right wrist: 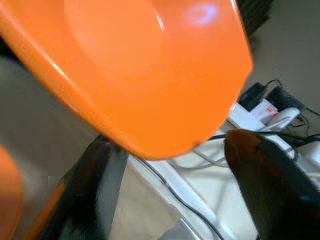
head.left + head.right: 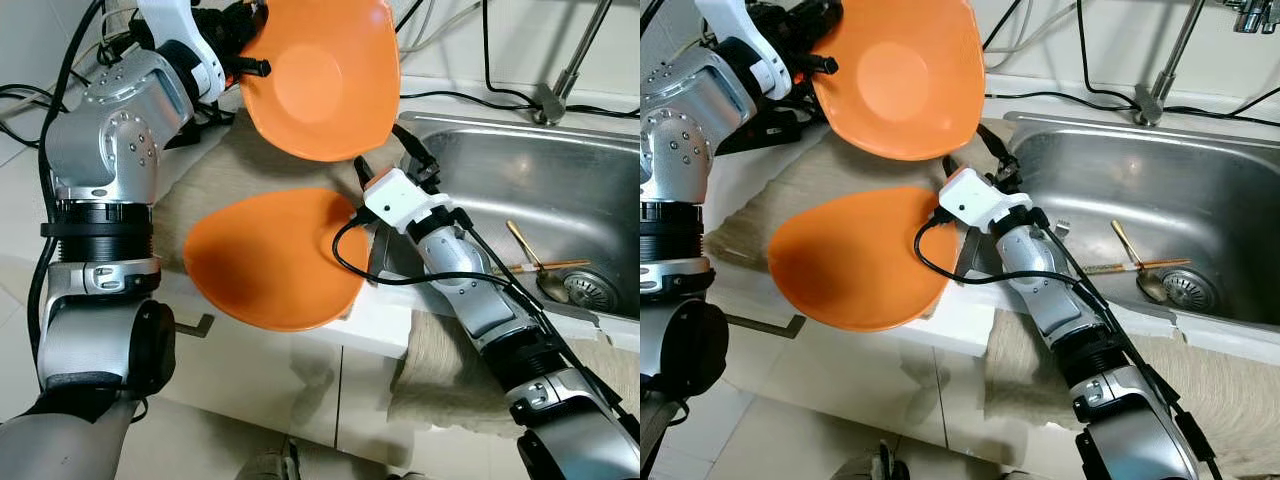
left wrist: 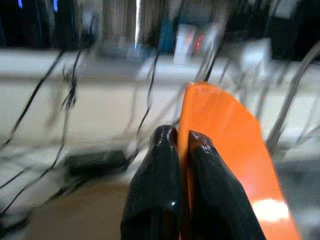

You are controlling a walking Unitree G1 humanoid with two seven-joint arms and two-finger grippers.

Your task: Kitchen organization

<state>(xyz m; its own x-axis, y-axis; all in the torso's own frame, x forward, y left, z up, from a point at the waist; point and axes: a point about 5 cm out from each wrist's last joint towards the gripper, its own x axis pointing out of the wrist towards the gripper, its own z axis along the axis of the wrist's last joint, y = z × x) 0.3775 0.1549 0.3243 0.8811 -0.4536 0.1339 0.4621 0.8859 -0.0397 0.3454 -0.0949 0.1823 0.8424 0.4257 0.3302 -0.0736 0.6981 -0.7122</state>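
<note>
Here the left gripper (image 3: 181, 145) pinches the rim of the raised bowl (image 2: 320, 75), smooth orange plastic, tilted above the second bowl (image 2: 270, 260) on the coarse beige cloth (image 2: 195, 195); best lower it level to nest squarely; the right gripper (image 1: 170, 165), fingers spread, seemingly waits underneath beside the steel sink (image 2: 560, 190).

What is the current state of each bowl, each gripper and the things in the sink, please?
Upper orange bowl: lifted off the counter, tilted, rim pinched by the left gripper.
Lower orange bowl: resting on the cloth, overhanging the counter edge.
Left gripper: shut on the upper bowl's rim.
Right gripper: open, beside the lower bowl, under the lifted one.
Spoon: lying in the sink.
Chopsticks: lying in the sink near the drain.
</note>
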